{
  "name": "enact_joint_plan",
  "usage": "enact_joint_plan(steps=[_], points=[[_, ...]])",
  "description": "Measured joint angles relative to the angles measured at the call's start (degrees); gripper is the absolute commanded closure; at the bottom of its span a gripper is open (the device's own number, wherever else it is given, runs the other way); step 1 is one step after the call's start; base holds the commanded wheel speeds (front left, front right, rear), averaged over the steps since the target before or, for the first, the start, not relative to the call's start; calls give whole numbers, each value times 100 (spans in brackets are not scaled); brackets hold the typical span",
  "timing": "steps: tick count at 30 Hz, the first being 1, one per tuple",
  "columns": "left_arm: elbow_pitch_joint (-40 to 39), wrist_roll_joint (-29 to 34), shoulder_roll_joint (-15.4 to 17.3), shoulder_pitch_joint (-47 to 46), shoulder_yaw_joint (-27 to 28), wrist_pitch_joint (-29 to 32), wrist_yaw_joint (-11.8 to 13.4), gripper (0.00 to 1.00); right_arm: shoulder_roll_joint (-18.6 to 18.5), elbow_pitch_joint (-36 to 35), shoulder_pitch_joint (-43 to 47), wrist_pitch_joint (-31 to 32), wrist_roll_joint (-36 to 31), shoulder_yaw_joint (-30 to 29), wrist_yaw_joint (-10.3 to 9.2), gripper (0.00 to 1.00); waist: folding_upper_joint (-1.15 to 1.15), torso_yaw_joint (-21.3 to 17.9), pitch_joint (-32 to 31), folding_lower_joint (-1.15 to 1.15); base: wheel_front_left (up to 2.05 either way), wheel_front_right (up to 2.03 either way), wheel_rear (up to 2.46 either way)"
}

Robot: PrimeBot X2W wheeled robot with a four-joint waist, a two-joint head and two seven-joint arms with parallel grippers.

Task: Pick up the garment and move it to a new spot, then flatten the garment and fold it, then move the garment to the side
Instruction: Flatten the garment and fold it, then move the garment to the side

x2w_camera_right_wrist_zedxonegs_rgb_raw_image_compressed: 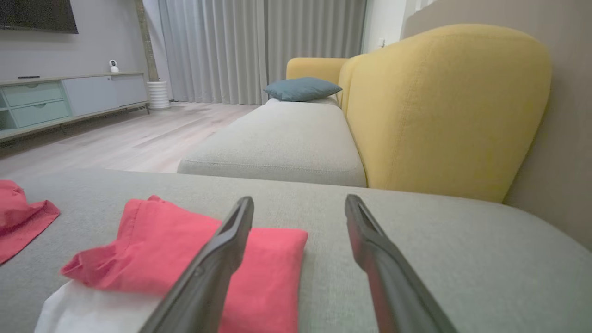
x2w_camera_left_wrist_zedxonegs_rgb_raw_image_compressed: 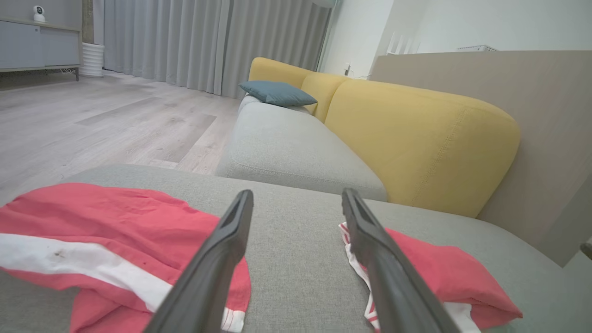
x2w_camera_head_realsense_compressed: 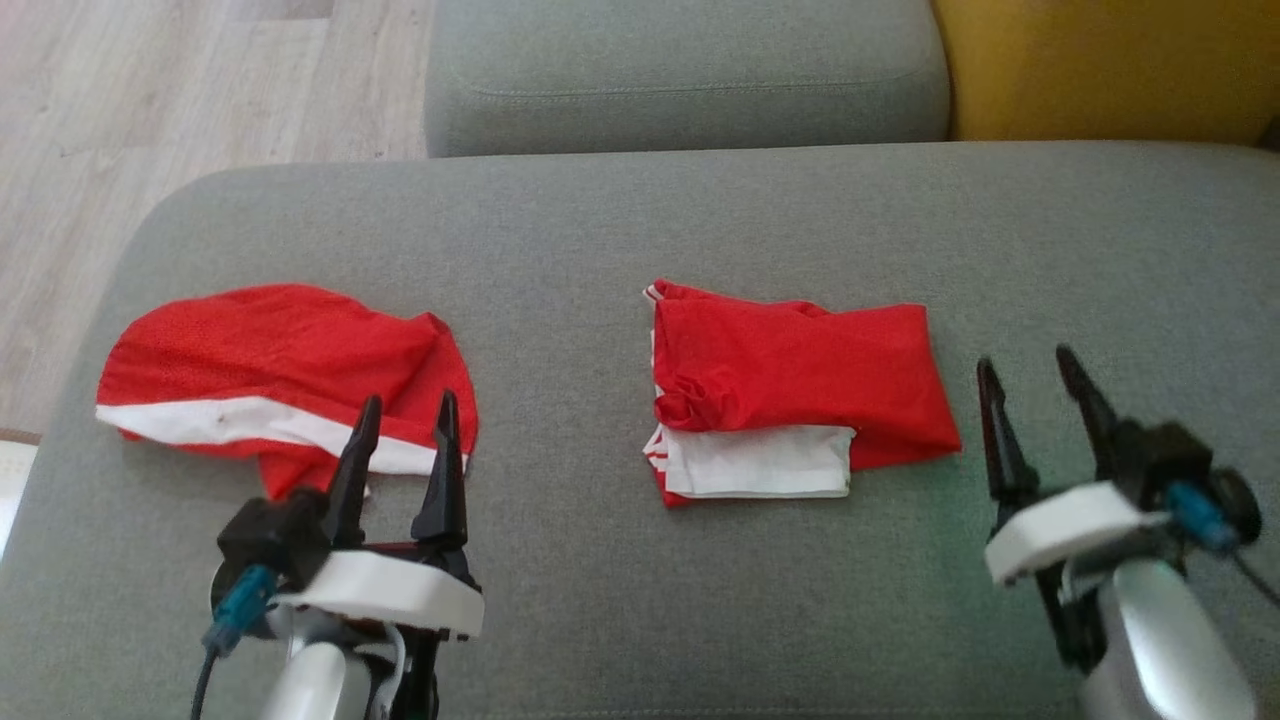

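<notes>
Though crumpled, garment [x2w_camera_head_realsense_compressed: 280,365] just beyond left hand [x2w_camera_head_realsense_compressed: 410,398]

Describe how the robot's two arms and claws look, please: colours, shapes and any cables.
The left claw and the right claw each have two long, dark, tapering fingers on a black block. Behind it sits a white curved collar. A teal connector with a black cable plugs in at the side. The forearms are smooth silver-grey. I see no markings.
</notes>
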Motion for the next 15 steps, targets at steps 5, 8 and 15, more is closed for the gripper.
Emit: enact_joint_plan(steps=[5,8,15], points=[[-45,21,1,169,-8,0,-16,0,316,-590,607,37,-265,-441,0,0,0,-73,2,0,0,0,0],[-44,70,1,260,-43,0,-110,0,386,-846,770,158,-333,-519,1,0,0,-86,11,0,0,0,0],[-81,66,4,242,-73,0,-100,0,457,-1113,811,563,-293,-586,0,0,0,-44,156,0,0,0,0]])
